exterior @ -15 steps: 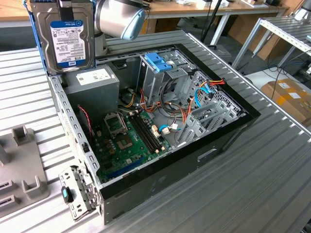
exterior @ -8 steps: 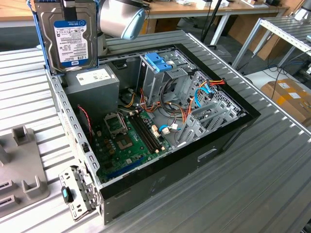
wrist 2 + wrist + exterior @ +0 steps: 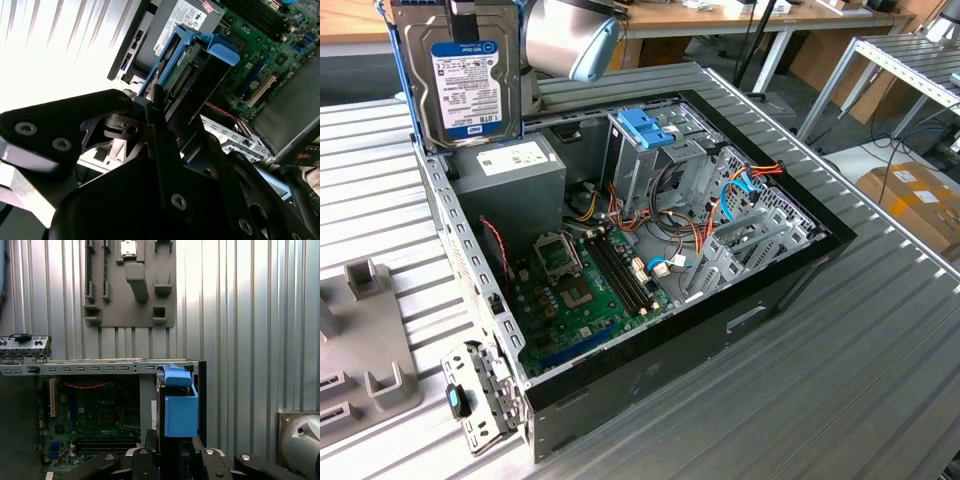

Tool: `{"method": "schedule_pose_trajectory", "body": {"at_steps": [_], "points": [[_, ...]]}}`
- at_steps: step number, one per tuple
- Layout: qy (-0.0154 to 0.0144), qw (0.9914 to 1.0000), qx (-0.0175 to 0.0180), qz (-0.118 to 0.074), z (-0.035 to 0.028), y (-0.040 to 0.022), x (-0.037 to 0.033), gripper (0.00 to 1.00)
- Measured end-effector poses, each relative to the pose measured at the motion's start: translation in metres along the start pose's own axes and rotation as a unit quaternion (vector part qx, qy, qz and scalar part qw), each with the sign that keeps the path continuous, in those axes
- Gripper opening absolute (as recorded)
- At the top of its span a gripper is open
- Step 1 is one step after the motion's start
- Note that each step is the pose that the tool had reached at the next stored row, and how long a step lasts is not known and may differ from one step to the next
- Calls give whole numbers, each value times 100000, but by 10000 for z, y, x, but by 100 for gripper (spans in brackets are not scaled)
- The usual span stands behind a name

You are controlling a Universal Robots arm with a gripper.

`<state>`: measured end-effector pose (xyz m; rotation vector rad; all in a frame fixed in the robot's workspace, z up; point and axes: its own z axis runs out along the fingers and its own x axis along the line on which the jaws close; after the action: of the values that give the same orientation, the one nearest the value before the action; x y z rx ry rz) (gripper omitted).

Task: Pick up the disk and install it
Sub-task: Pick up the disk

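Disk (image 3: 460,80) upright, clamped in gripper (image 3: 172,114), lower edge over case (image 3: 670,350) corner near power supply (image 3: 510,178).

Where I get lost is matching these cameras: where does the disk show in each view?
Exterior view: disk upright at the exterior view's upper left, label facing the camera, above a corner of the case.
Second wrist view: disk seen edge-on, clamped between the fingers.
First wrist view: the blue rail end of the disk, over the case's edge.
Shared landmark: the green motherboard.
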<state>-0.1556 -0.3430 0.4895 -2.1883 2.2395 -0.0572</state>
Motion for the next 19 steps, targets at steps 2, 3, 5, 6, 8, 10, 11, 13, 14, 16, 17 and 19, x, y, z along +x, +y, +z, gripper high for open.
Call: {"method": "schedule_pose_trajectory", "body": {"at_steps": [2, 3, 5, 6, 8, 10, 11, 13, 14, 16, 17, 19], "points": [[0, 100000, 0, -2, 1, -38, -1, 35], [-3, 100000, 5, -2, 3, -78, -1, 35], [3, 100000, -2, 0, 3, -118, -2, 35], [0, 100000, 0, 0, 5, -150, -3, 35], [0, 100000, 2, -1, 6, -197, -4, 35], [2, 100000, -1, 0, 8, -254, -6, 35], [0, 100000, 2, -1, 9, -287, -6, 35], [1, 100000, -1, 0, 10, -326, -7, 35], [0, 100000, 0, 2, 11, -343, -8, 35], [0, 100000, -1, -2, 12, -378, -9, 35], [1, 100000, -1, 0, 13, -395, -9, 35], [0, 100000, 0, -1, 14, -430, -10, 35]]}}
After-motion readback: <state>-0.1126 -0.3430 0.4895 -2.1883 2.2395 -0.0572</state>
